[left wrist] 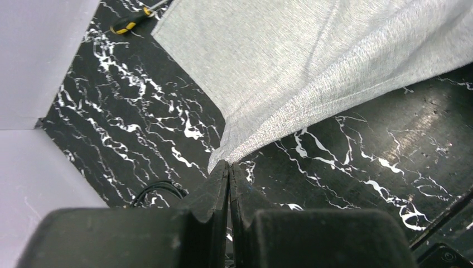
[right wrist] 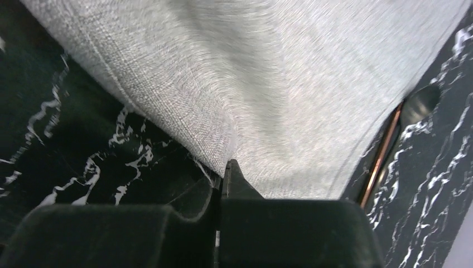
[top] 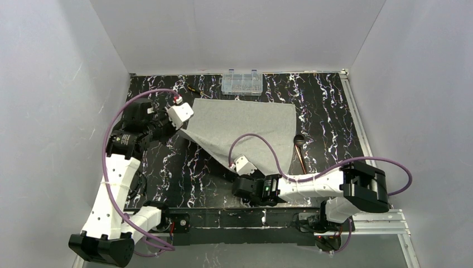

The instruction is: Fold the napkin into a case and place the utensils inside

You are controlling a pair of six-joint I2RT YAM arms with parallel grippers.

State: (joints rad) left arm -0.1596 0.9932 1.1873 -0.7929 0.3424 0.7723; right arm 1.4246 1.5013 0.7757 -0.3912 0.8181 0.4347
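Observation:
The napkin point(top: 245, 125) is a light-grey cloth spread over the middle of the black marble table, its near-left edge lifted off the surface. My left gripper point(top: 180, 130) is shut on the cloth's left corner; the left wrist view shows that corner pinched at the fingertips point(left wrist: 228, 163), with the napkin point(left wrist: 290, 56) stretching away. My right gripper point(top: 233, 168) is shut on the napkin's near edge, and in the right wrist view the cloth point(right wrist: 268, 84) rises from the closed tips point(right wrist: 227, 165). The copper-brown utensils point(top: 302, 152) lie just right of the cloth, partly under its edge point(right wrist: 381, 153).
A clear plastic compartment box point(top: 241, 82) stands at the back edge. A yellow-and-black screwdriver point(top: 194, 89) lies beside the napkin's far-left corner, and the left wrist view shows the screwdriver point(left wrist: 131, 19) too. White walls close in three sides of the table.

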